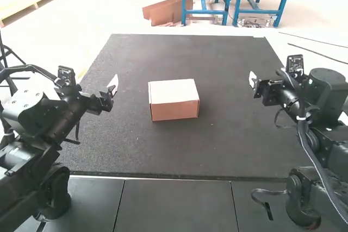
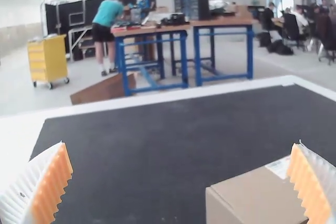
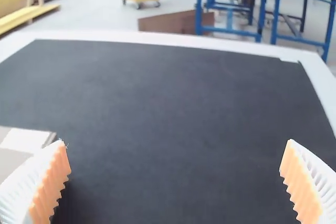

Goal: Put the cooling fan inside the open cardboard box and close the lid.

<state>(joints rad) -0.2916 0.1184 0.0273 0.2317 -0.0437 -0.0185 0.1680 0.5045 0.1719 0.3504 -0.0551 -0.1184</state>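
As the centre box (image 1: 174, 99) looks shut, work seems done; left gripper (image 1: 110, 95) and right gripper (image 1: 254, 86) gape empty: just retreat.

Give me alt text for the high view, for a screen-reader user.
A cardboard box with its lid shut sits near the middle of a black mat. The left gripper hangs open off the box's left side and the right gripper hangs open off its right, neither touching it.

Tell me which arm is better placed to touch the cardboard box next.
Left, probably. The left gripper hangs open closer to the closed cardboard box than the right gripper, which is open too but farther off.
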